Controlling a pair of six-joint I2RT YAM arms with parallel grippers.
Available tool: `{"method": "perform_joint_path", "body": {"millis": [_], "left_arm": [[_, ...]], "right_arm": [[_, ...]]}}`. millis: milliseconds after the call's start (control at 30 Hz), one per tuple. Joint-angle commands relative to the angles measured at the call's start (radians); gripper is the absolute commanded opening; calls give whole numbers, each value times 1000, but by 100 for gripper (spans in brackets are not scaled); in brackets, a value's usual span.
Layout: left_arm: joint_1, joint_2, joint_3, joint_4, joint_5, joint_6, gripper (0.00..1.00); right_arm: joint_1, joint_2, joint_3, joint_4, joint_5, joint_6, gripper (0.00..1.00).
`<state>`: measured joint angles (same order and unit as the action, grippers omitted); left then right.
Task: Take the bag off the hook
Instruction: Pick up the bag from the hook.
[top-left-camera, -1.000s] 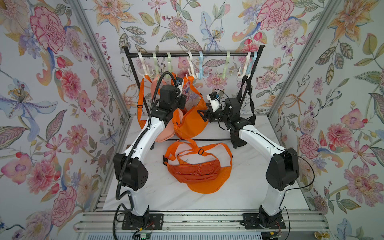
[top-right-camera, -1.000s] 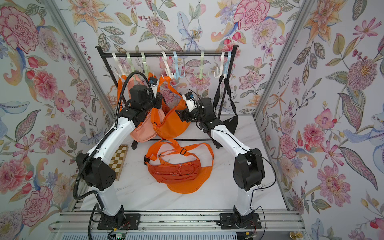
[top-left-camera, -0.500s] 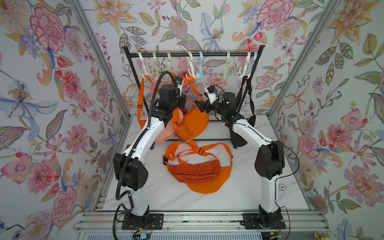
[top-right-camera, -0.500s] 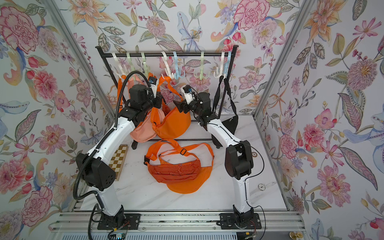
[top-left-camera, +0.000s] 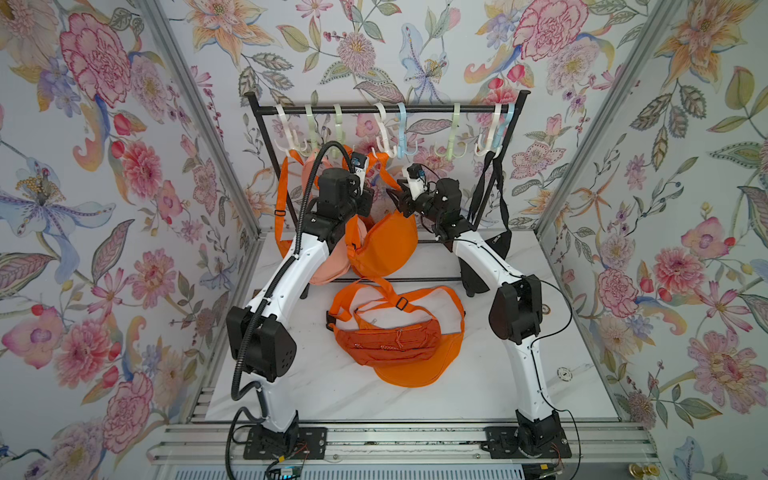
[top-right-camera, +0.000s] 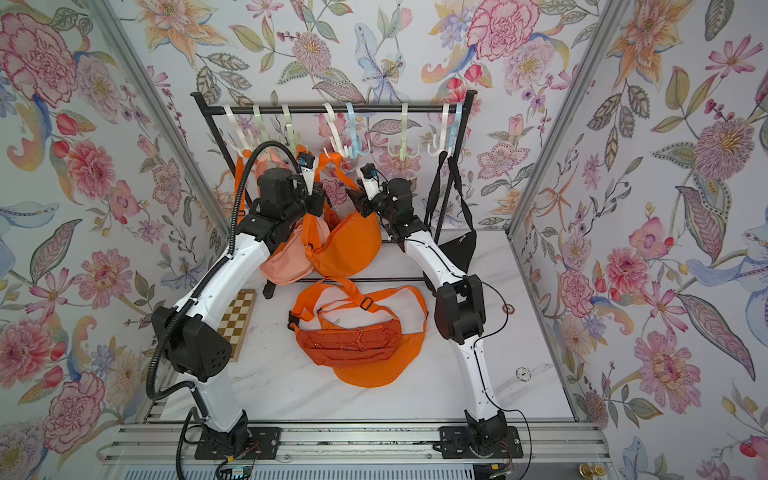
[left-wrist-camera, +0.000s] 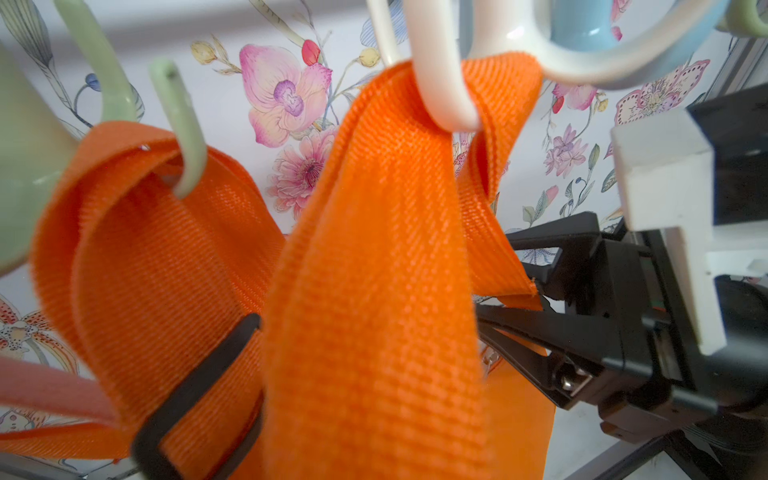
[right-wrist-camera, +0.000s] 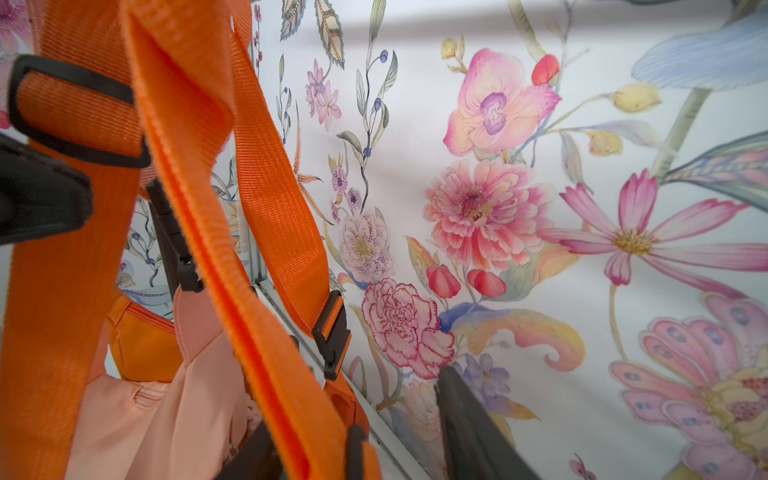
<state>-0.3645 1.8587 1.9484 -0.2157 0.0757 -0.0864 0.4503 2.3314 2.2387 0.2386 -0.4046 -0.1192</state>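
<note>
Orange bag hangs by its strap from the white hook, at twelve o'clock from the waist bag lying on the table. At the strap's three o'clock, the right gripper has its fingers spread around it; the left gripper, at nine o'clock, has its fingers pressed together

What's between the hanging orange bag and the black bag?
In both top views, the right arm crosses that gap between orange bag and black bag, its end effector at the orange strap.
</note>
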Motion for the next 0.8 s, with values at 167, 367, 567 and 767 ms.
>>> {"method": "perform_joint_path", "body": {"millis": [167, 367, 567, 767], "left_arm": [[14, 30, 70, 4, 15, -1, 0], [13, 42, 90, -2, -5, 19, 0], [16, 73, 166, -33, -16, 28, 0], [15, 104, 247, -42, -10, -5, 0]], "right_arm": [[16, -37, -44, 34, -4, 9, 0], [32, -173, -232, 111, 21, -10, 0], [39, -296, -373, 148, 39, -12, 0], [39, -358, -395, 125, 65, -7, 0]]}}
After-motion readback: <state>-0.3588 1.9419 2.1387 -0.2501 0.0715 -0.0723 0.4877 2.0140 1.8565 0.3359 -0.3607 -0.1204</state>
